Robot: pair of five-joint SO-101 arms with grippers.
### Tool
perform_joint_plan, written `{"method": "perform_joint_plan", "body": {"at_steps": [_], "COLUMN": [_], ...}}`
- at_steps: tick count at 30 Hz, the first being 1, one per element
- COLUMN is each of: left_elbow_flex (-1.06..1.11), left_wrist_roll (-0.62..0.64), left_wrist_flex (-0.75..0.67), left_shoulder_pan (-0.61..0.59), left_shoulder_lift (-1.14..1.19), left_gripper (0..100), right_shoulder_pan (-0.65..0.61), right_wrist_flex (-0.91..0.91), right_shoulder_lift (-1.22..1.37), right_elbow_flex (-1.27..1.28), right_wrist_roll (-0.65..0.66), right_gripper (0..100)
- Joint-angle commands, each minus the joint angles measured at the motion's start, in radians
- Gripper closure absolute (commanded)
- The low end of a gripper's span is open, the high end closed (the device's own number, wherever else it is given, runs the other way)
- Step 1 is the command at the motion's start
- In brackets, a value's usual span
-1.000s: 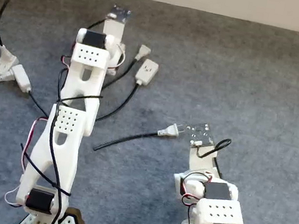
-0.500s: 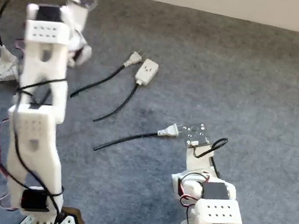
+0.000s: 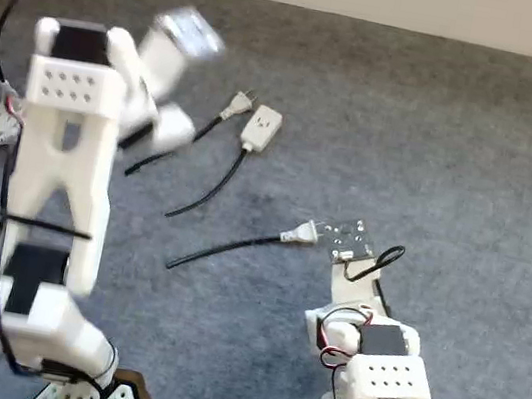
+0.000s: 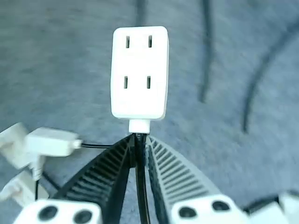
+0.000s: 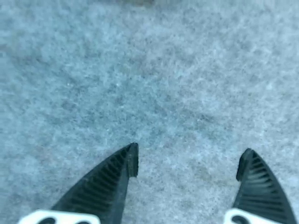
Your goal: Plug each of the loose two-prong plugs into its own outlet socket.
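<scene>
My left gripper (image 4: pixel 138 143) is shut on a black cord just behind a white outlet block (image 4: pixel 139 72) with two pairs of slots, held up off the grey carpet. In the high view the left arm (image 3: pixel 65 127) stands raised at the left. A loose two-prong plug (image 3: pixel 236 106) lies beside a white outlet socket (image 3: pixel 261 127) at the centre back. A second plug (image 3: pixel 300 232) on a black cord lies just left of my right gripper (image 3: pixel 351 239). The right gripper (image 5: pixel 189 158) is open over bare carpet with nothing between its fingers.
More white plugs and sockets (image 3: pixel 1 115) with black cords lie at the far left edge, also seen past the left gripper as white plugs (image 4: pixel 49 142). Black cords (image 3: pixel 209 190) trail across the middle. The carpet on the right (image 3: pixel 493 175) is free.
The left arm swung from the centre back over to the left and has risen toward the camera, its wrist now turned back right. The far plug shifted slightly. The right arm kept still.
</scene>
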Motion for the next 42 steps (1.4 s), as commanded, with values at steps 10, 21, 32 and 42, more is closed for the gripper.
{"method": "perform_joint_plan", "body": {"at_steps": [10, 21, 32, 42], "left_elbow_flex": [0.816, 1.119, 1.168, 0.94], "left_wrist_roll": [-0.23, -0.23, -0.362, -0.529], "left_wrist_flex": [-0.262, -0.445, -0.453, -0.322], "left_shoulder_pan": [0.203, 0.41, 0.397, 0.168], "left_shoulder_lift": [-0.398, -0.403, -0.403, -0.403], "left_gripper": [100, 100, 99, 78], "right_shoulder_pan": [-0.015, -0.015, -0.015, -0.015], "right_wrist_flex": [-0.015, -0.044, -0.044, -0.044], "right_shoulder_lift": [-0.013, -0.007, -0.007, -0.007], "right_elbow_flex": [-0.021, -0.019, -0.019, -0.018], "right_wrist_roll": [0.009, 0.009, 0.009, 0.009], "right_gripper": [67.7, 67.7, 67.7, 67.7]}}
